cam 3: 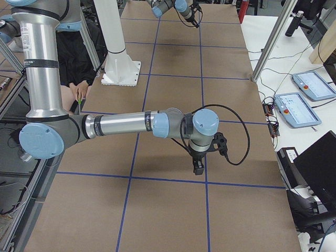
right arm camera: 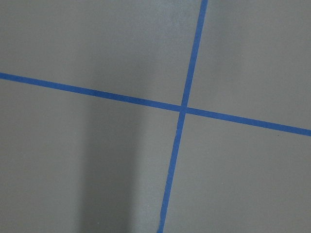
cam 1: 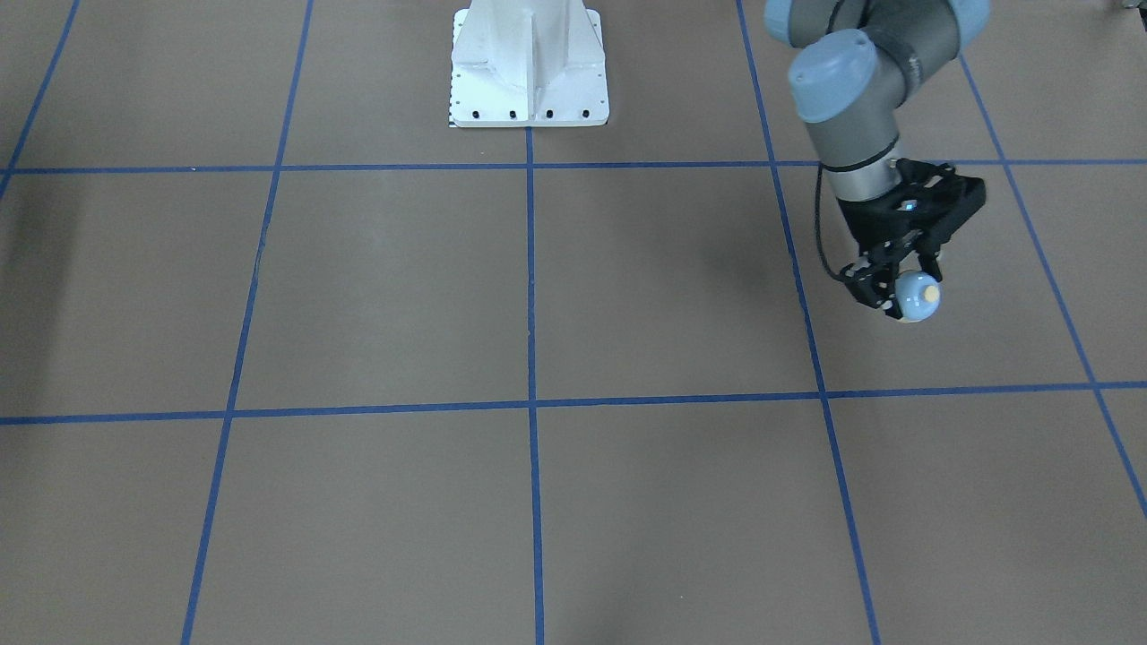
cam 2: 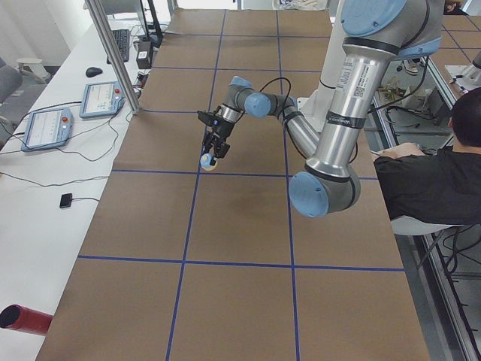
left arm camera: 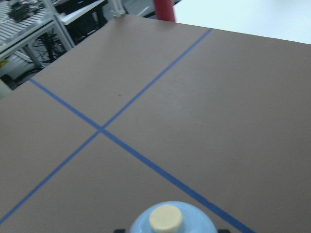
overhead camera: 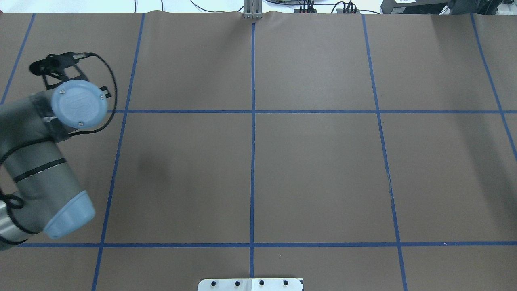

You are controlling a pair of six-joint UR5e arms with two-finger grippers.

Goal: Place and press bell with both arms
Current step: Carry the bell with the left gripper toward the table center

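Note:
My left gripper (cam 1: 903, 288) is shut on the light-blue bell (cam 1: 918, 297) and holds it tilted above the brown table, its cream button facing out. The bell also shows in the exterior left view (cam 2: 208, 161) and at the bottom edge of the left wrist view (left arm camera: 167, 221). In the overhead view my left wrist (overhead camera: 76, 103) hides the bell and part of the gripper. My right gripper (cam 3: 198, 165) points down well above the table in the exterior right view only. I cannot tell whether it is open or shut. The right wrist view shows only tape lines.
Blue tape lines (cam 1: 530, 403) grid the brown table. The white pedestal (cam 1: 529, 63) stands at the robot's side. A red cylinder (cam 2: 22, 320) stands on the side bench. Teach pendants (cam 3: 307, 107) and a metal post (cam 2: 113, 53) stand off the table's operator edge. A seated person (cam 2: 443, 165) is beside the robot.

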